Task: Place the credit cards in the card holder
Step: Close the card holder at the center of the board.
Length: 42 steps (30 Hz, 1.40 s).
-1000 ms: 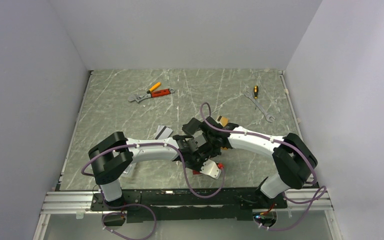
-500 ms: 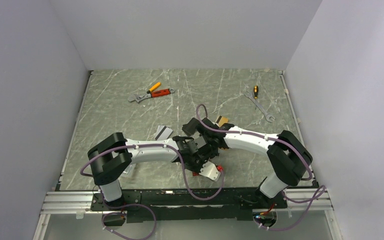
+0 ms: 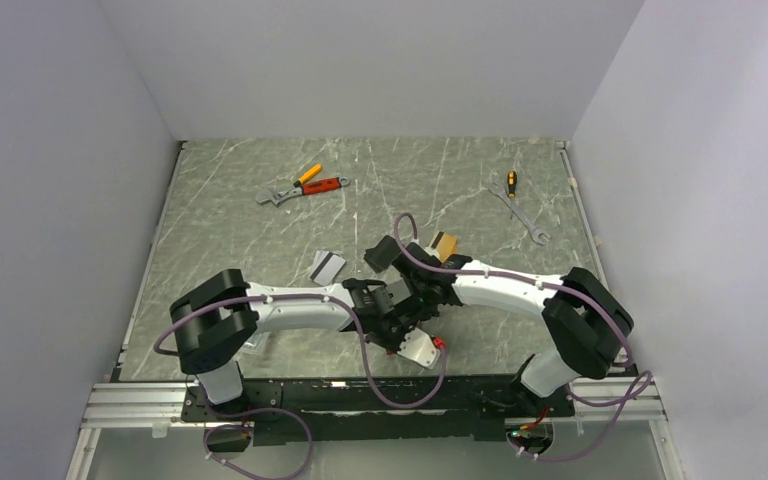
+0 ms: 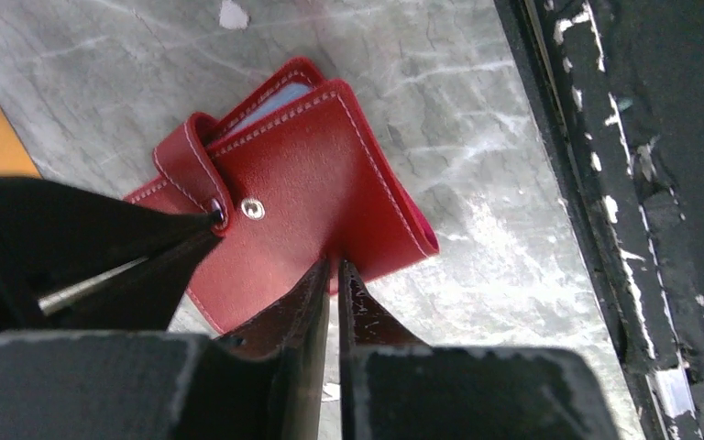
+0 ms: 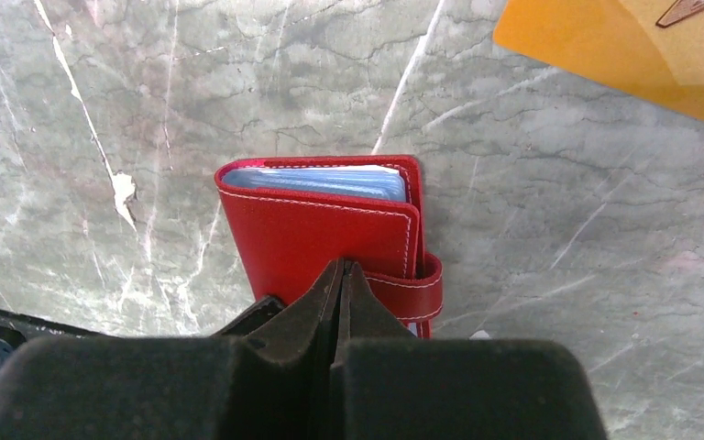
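The red card holder [image 5: 316,229] lies shut, low in the middle of the top view. The left gripper [image 4: 333,275] is nearly pressed together, maybe pinching its edge. The right gripper [image 5: 339,275], squeezed tight, pokes at the snap tab [image 5: 422,284]. Hold firm and flick gently.

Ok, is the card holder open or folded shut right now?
Folded shut: the card holder has its red cover over the bluish sleeves, tab wrapped round its edge. Whether the snap is fastened, cannot tell.
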Tool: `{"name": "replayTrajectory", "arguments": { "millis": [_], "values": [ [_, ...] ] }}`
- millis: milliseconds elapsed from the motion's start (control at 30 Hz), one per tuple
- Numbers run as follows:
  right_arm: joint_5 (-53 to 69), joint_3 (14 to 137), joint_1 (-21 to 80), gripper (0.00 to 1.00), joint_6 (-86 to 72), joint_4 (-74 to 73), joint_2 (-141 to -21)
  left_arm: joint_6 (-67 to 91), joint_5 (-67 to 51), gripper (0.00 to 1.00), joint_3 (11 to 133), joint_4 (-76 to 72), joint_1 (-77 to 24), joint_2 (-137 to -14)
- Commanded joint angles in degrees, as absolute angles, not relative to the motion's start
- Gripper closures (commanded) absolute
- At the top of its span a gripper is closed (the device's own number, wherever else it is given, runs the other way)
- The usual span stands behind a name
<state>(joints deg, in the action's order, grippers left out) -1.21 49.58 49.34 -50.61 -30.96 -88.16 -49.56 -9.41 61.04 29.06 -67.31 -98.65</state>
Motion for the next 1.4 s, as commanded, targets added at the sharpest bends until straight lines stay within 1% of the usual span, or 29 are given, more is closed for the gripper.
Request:
{"name": "replayTrajectory", "arguments": {
  "millis": [0, 67, 100, 133, 167, 200, 333, 467, 533, 633, 700, 733, 867, 1000, 1100, 1167, 1233, 1300, 1367],
  "values": [
    [-2.78, 44.74, 51.61, 1.0, -52.14, -32.87, -87.7, -46.84, -6.73, 0.81, 57.38, 25.71, -65.04, -92.68],
    [-2.97, 43.35, 51.45, 1.0, -52.72, -31.35, -87.64, -46.78, -3.47, 0.68, 55.74, 23.79, -64.78, -88.94],
    [-2.9, 42.63, 51.24, 1.0, -52.88, -30.64, -87.67, -46.92, -2.08, 0.56, 54.41, 23.1, -64.78, -86.92],
    [-2.94, 42.22, 50.97, 1.0, -52.97, -29.99, -87.59, -47.13, -0.61, 0.14, 53.59, 22.62, -64.79, -84.83],
    [-3.16, 42.0, 50.84, 1.0, -53.13, -29.51, -87.46, -47.05, 0.82, 0.02, 52.97, 22.3, -64.78, -82.96],
    [-3.46, 41.75, 50.66, 1.0, -53.22, -29.03, -87.22, -46.97, 3.11, 0.01, 52.57, 22.4, -64.78, -81.11],
    [-4.02, 41.01, 50.15, 1.0, -53.26, -27.62, -85.75, -47.71, 12.37, 0.01, 52.54, 25.56, -64.41, -75.28],
    [-4.65, 40.56, 50.01, 1.0, -52.85, -27.29, -84.34, -52.67, 17.09, 0.01, 52.04, 30.34, -63.31, -67.18],
    [-4.59, 40.48, 49.83, 1.0, -52.38, -27.22, -83.45, -52.01, 16.26, 0.01, 53.97, 36.52, -62.84, -63.89],
    [-4.24, 40.58, 49.74, 1.0, -51.4, -26.69, -82.19, -50.37, 8.05, 0.01, 56.41, 45.7, -61.8, -60.82],
    [-3.75, 40.97, 49.54, 1.0, -50.72, -26.38, -81.77, -48.68, 3.58, 0.01, 56.08, 48.09, -61.36, -61.28],
    [-3.71, 41.3, 49.51, 1.0, -50.47, -26.49, -81.58, -48.04, 3.64, 0.01, 55.21, 47.56, -61.89, -62.28],
    [-2.73, 41.31, 49.49, 1.0, -50.11, -26.28, -80.32, -42.54, 15.11, 0.0, 53.16, 40.91, -65.11, -68.57],
    [-1.24, 41.13, 49.4, 1.0, -49.56, -26.21, -79.1, -40.9, 18.86, 0.01, 49.46, 30.6, -65.55, -66.14],
    [-0.38, 41.41, 49.01, 1.0, -49.04, -26.43, -78.22, -38.77, 16.36, 0.01, 48.75, 30.8, -66.07, -67.99],
    [-0.35, 41.89, 48.67, 1.0, -48.47, -26.82, -77.82, -39.98, 14.62, 0.01, 47.6, 29.58, -67.9, -68.69],
    [0.34, 42.37, 48.09, 1.0, -47.88, -27.29, -77.61, -41.72, 10.34, 0.01, 47.85, 29.92, -69.04, -69.0],
    [1.93, 42.39, 47.53, 1.0, -47.45, -26.99, -77.29, -46.23, 6.22, 0.01, 46.1, 26.83, -71.06, -66.15],
    [3.26, 41.84, 47.15, 1.0, -47.55, -25.58, -76.82, -51.56, 3.09, 0.01, 41.59, 21.55, -73.07, -63.2]
  ]
}}
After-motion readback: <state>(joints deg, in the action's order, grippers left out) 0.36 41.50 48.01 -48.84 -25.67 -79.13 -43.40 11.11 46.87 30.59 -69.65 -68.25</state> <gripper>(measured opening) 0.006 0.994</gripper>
